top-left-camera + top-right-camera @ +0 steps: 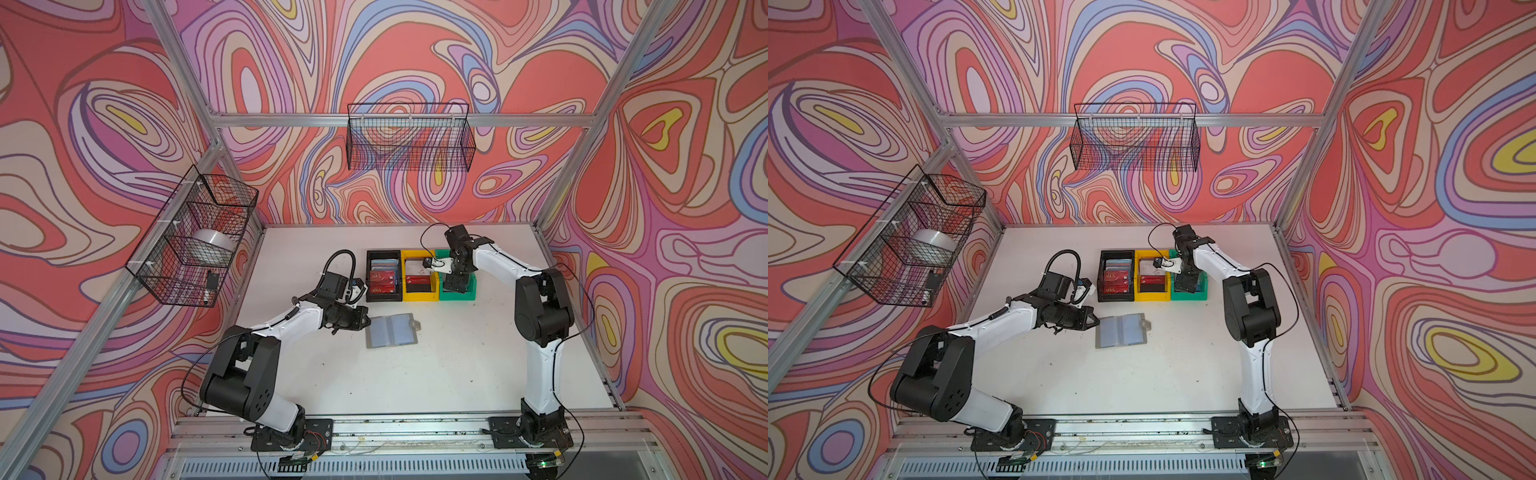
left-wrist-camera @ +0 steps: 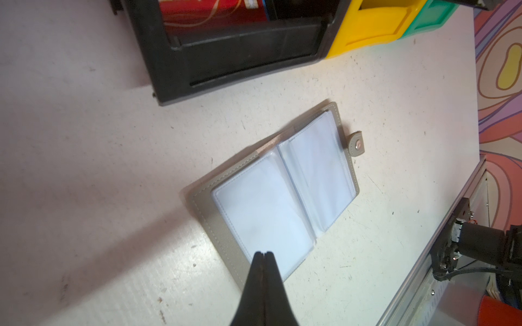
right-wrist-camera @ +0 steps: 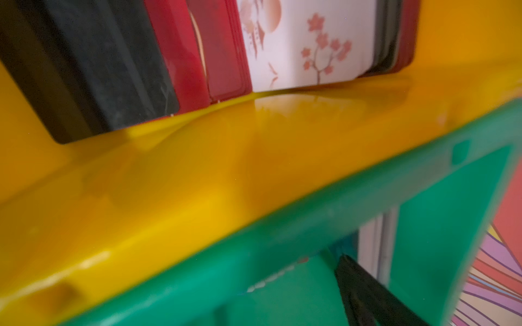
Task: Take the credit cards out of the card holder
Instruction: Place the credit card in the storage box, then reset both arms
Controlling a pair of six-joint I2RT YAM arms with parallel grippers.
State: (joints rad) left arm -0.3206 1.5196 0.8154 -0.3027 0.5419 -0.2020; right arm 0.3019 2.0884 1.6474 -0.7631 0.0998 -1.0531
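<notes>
The grey card holder (image 1: 392,330) (image 1: 1121,330) lies open and flat on the white table, its snap tab (image 2: 356,144) pointing right. Its clear sleeves (image 2: 265,209) show no card in them. My left gripper (image 2: 263,253) is shut and empty, with its tip over the holder's left edge (image 1: 368,320). Red credit cards marked VIP (image 1: 382,282) lie in the black bin (image 1: 370,274). Red, white and dark cards (image 3: 305,42) stand in the yellow bin (image 1: 419,296). My right gripper (image 1: 454,286) reaches down into the green bin (image 1: 457,297). One finger (image 3: 358,288) shows far off centre, so the jaws stand open.
The three bins stand in a row at the back of the table. Wire baskets hang on the back wall (image 1: 409,137) and the left wall (image 1: 195,232). An aluminium rail (image 1: 415,428) carrying both arm bases runs along the front edge.
</notes>
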